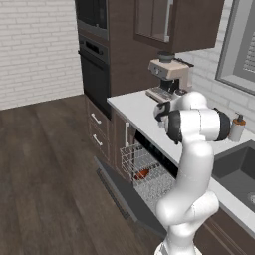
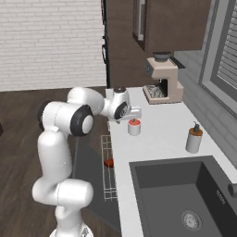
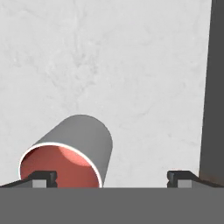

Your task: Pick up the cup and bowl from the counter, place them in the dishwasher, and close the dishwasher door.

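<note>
Cup stands just below the wide-open claw.

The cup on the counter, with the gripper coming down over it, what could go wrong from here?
1. In the hand view the cup sits off to one side of the open gripper, near one fingertip; descending like this could clip the rim and tip it.
2. The cup stands near the counter edge, above the open dishwasher door; a knock might send it over.
</note>
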